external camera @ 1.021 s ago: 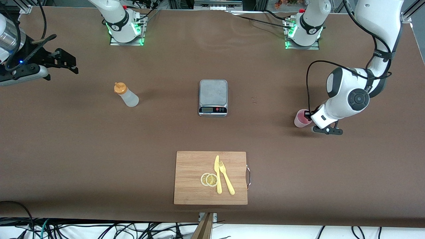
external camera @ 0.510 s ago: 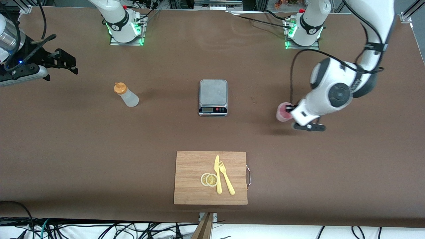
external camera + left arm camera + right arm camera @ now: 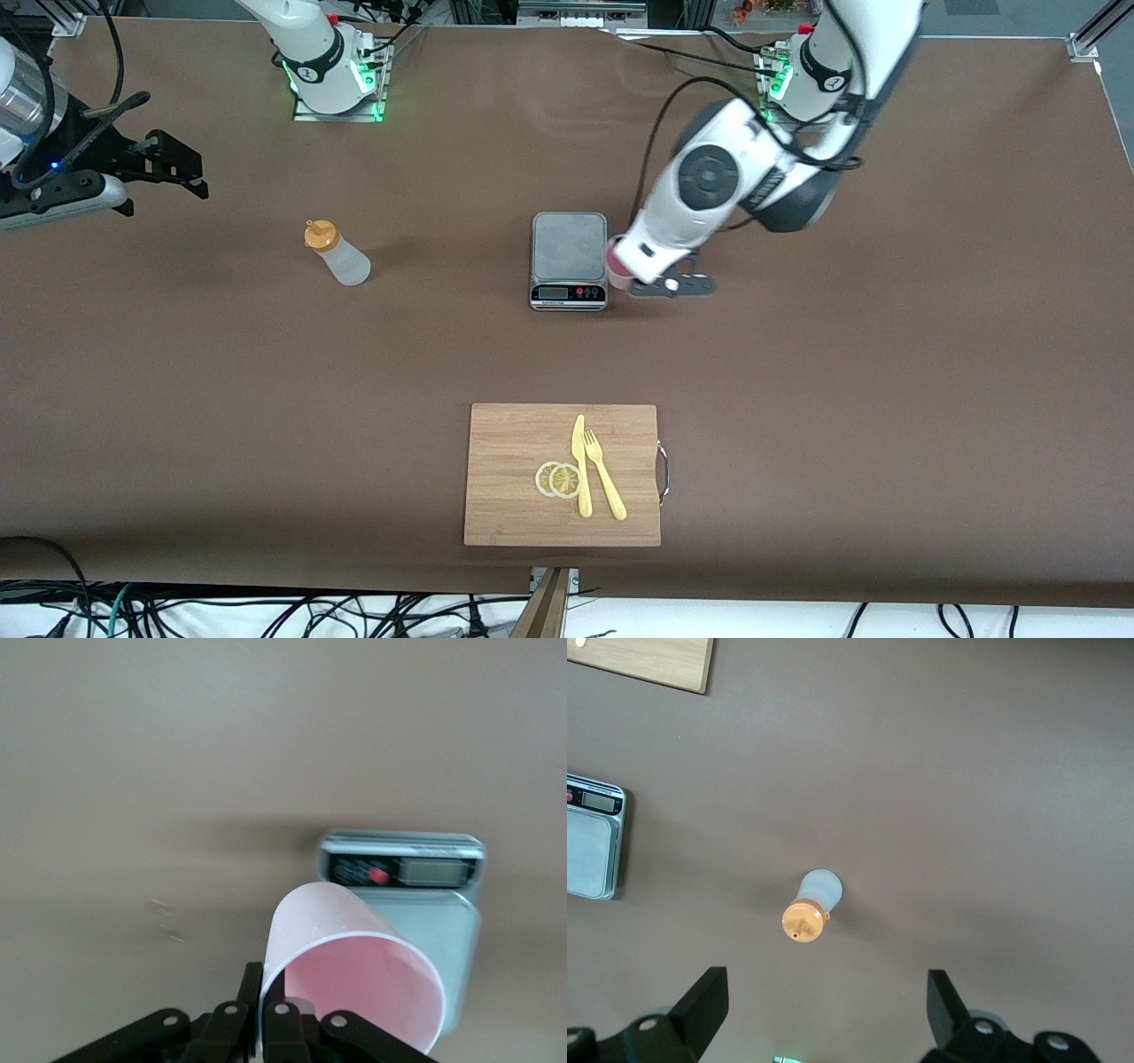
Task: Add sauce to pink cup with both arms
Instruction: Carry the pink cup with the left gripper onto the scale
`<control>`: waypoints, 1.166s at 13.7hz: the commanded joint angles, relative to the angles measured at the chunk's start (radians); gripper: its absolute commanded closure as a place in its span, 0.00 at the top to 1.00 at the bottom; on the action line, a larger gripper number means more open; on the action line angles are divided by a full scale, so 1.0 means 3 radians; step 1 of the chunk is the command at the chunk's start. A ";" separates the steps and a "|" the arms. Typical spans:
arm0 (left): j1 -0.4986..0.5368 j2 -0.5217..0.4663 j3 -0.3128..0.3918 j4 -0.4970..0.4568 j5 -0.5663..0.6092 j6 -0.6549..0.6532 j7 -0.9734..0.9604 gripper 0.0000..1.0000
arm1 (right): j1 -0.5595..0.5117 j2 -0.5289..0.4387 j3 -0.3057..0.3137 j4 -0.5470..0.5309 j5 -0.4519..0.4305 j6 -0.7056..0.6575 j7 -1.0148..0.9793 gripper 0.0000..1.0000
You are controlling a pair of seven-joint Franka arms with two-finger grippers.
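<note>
Brown surface (image 3: 797, 425) with three things resting on it.
A wooden cutting board (image 3: 514, 478) lies at the middle of the edge nearest the front camera. A digital scale (image 3: 569, 260) sits at the centre, well apart from the board. The sauce (image 3: 337, 252) bottle stands upright toward the right arm's end, about level with the scale and clear of every edge.
</note>
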 commanded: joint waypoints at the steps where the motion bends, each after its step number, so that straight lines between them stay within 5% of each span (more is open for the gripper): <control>1: -0.0327 0.0286 0.0042 0.0269 -0.0071 0.0114 -0.0174 0.00 | -0.0013 -0.0057 -0.0008 -0.0037 0.0048 0.0020 0.0028 0.99; 6: -0.0430 0.0511 0.0042 0.0259 -0.0045 0.0233 -0.0225 0.00 | -0.0018 -0.0031 -0.0018 -0.0027 0.0043 -0.0006 0.0023 0.99; 7: -0.0420 0.0511 0.0042 0.0254 -0.0060 0.0238 -0.0231 0.07 | -0.0018 -0.0031 -0.0018 -0.0027 0.0038 -0.0006 0.0023 0.99; 8: -0.0410 0.0506 0.0042 0.0244 -0.0066 0.0238 -0.0261 0.78 | -0.0018 -0.0031 -0.0018 -0.0032 0.0038 -0.0006 0.0023 0.99; 9: -0.0430 0.0506 0.0042 0.0249 -0.0066 0.0238 -0.0337 1.00 | -0.0018 -0.0031 -0.0018 -0.0027 0.0038 -0.0011 0.0023 0.99; 16: -0.0201 0.0017 0.0032 0.0274 -0.0096 -0.0384 -0.0323 1.00 | -0.0018 0.0101 -0.0054 0.0101 0.0043 0.0020 -0.0028 0.99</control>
